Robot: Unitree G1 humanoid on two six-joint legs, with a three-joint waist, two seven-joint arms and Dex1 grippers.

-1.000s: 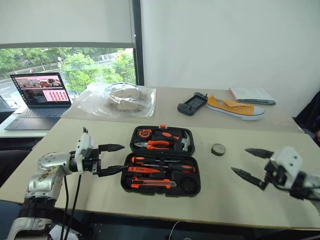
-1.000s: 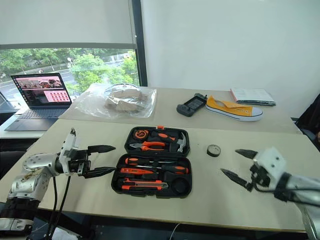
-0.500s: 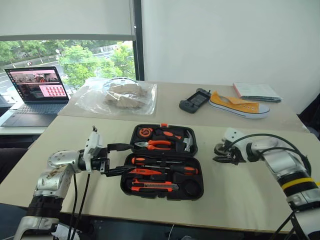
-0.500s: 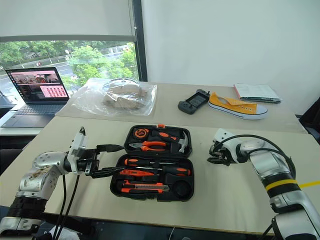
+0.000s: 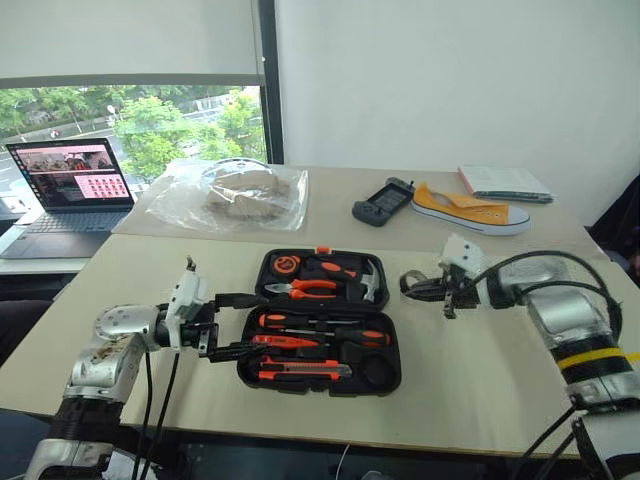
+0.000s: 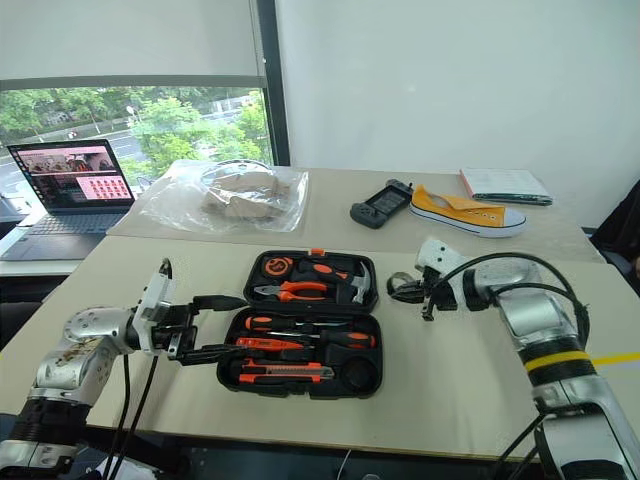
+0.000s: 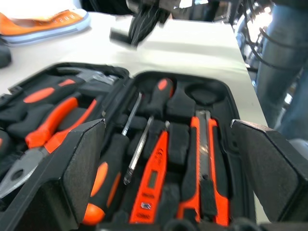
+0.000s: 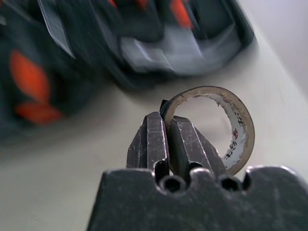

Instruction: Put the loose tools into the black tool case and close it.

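The black tool case [image 5: 247, 372] lies open on the near table. Its front half holds two screwdrivers [image 7: 113, 168], the orange tester [image 7: 154, 178] and the utility knife [image 5: 305, 371]; a round slot [image 5: 375, 368] is empty. Pliers [image 5: 315, 289] and a hammer sit in the back half. My right gripper [image 5: 420, 290] is shut on the wall of the small tape roll [image 8: 231, 125], holding it just right of the case [image 6: 300, 385]. My left gripper [image 5: 235, 323] hangs open at the case's left edge, its fingers [image 7: 77, 178] framing the tools.
A laptop is on a separate table at the left; on the far table are a clear plastic bag [image 5: 235, 195], a black game console [image 5: 383, 200], a yellow shoe [image 5: 470, 212] and a notebook [image 5: 505, 182]. A person's leg in jeans [image 7: 284, 62] stands beyond the table.
My right gripper swung in from the front right, shut on the tape roll and carried it left toward the case. The left gripper has stayed open by the case.
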